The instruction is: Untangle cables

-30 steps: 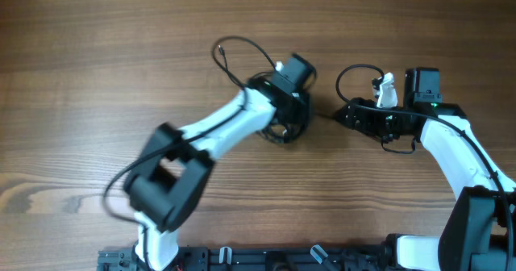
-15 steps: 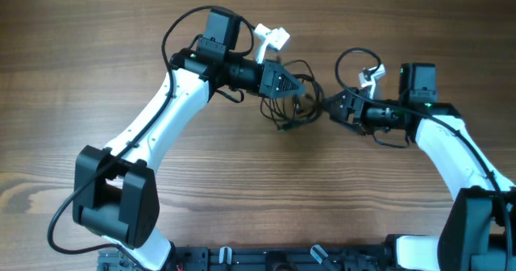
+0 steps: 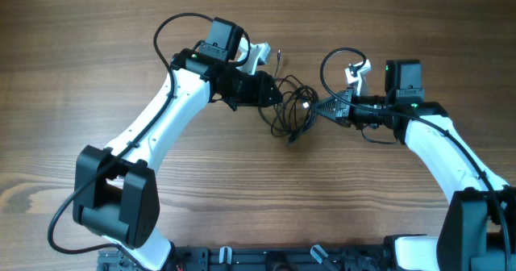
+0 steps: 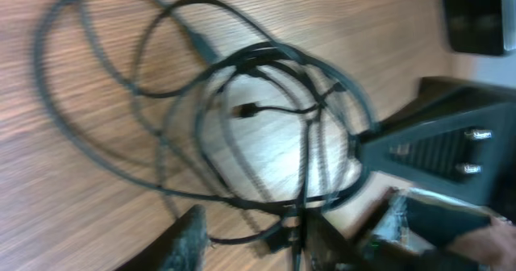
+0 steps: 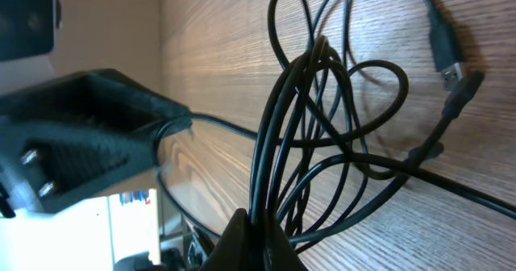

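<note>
The cables (image 3: 292, 110) hang as a loose tangle of thin dark loops above the wooden table, between my two grippers. My left gripper (image 3: 274, 92) reaches the tangle's left edge. In the left wrist view the left gripper (image 4: 254, 216) has its jaws apart, with strands of the cables (image 4: 258, 52) crossing between and past its fingertips. My right gripper (image 3: 317, 110) meets the tangle from the right. Seen from the right wrist, the right gripper (image 5: 260, 223) is shut on a bunch of cable strands (image 5: 278, 126) that rise out of its jaws. Small plug ends (image 5: 447, 65) hang above the wood.
Thicker black arm cables loop above the left wrist (image 3: 173, 29) and the right wrist (image 3: 334, 65). A dark rail (image 3: 242, 259) runs along the table's near edge. Each wrist view shows the other gripper's body (image 4: 435, 150) (image 5: 89, 118) close across the tangle.
The left arm swung from over the coil to its left side, and its jaws opened. The right gripper moved left to the tangle and shut on strands. The cables spread out.
</note>
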{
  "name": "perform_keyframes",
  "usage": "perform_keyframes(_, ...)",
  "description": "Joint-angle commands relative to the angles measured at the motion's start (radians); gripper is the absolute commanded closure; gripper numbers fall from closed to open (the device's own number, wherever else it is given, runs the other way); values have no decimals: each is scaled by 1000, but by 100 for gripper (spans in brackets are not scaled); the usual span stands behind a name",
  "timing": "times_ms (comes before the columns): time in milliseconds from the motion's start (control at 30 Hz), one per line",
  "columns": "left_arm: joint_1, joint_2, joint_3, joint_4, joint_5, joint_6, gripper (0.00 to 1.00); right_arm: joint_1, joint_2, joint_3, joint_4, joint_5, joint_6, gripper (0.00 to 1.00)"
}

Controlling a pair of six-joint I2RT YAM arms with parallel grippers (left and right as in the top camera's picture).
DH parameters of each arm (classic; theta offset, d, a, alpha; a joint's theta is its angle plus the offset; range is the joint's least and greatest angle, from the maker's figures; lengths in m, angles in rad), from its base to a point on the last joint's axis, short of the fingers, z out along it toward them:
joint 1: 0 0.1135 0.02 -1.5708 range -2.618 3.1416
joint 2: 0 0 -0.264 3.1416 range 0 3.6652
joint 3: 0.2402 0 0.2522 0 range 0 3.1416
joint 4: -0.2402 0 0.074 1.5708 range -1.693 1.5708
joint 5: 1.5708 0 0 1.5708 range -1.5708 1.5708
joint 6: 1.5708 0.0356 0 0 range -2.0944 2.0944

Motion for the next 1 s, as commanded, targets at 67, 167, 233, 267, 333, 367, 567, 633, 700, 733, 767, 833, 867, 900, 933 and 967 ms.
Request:
perform_keyframes(67,-3,3,2,-39,126,54,25,2,8,0,10,51,60,96)
perform_keyframes(167,-6,3,2,-126,418,208,29,2,8,0,13,64,85,96)
perform_keyframes(233,-32,3,2,-186,320,208,39,2,8,0,13,73,99,96)
perform_keyframes(267,-48,4,2,-202,285,209,39,2,8,0,14,73,100,96)
perform_keyframes(333,-93,5,1,-196,204,208,37,2,8,0,19,73,108,96)
perform_keyframes(367,-113,8,1,-185,157,208,35,2,8,0,20,72,108,96)
perform_keyframes(567,-248,120,1,-131,-96,197,33,2,8,0,20,72,126,96)
perform_keyframes(633,-253,161,1,-121,-163,193,39,2,8,0,21,72,126,96)
perform_keyframes(700,-241,180,1,-97,-214,193,96,2,8,0,20,72,121,96)
perform_keyframes(733,-230,179,2,-86,-235,192,96,2,8,0,16,72,119,96)
perform_keyframes(767,-206,171,2,-77,-238,172,96,2,8,0,14,72,104,96)
perform_keyframes(833,-151,143,3,-67,-237,166,96,3,8,0,-19,72,63,96)
perform_keyframes(867,-130,130,3,-51,-230,163,96,2,8,0,-34,71,41,96)
perform_keyframes(900,-111,122,3,-26,-222,130,96,2,8,0,-48,72,38,96)
perform_keyframes(933,-94,119,3,8,-190,98,96,3,8,0,-60,63,26,96)
perform_keyframes(967,-76,119,3,51,-161,63,96,3,8,0,-68,36,10,96)
